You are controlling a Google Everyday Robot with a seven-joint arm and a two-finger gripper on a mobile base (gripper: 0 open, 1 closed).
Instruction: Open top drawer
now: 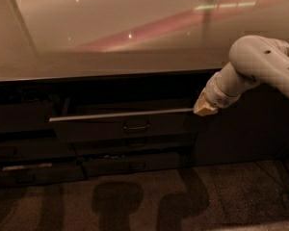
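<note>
The top drawer (pixel 101 129) stands partly out just under the countertop (pixel 111 61); my gripper (pixel 205 109) hangs under that countertop too, further right; whether it grasps anything I cannot tell; I judge the drawer rigid, fairly heavy, smooth-sliding; best hold, its loop handle (pixel 136 127).

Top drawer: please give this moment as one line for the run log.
top drawer: partly pulled out | hand: at its right front corner | loop handle: not held
</note>
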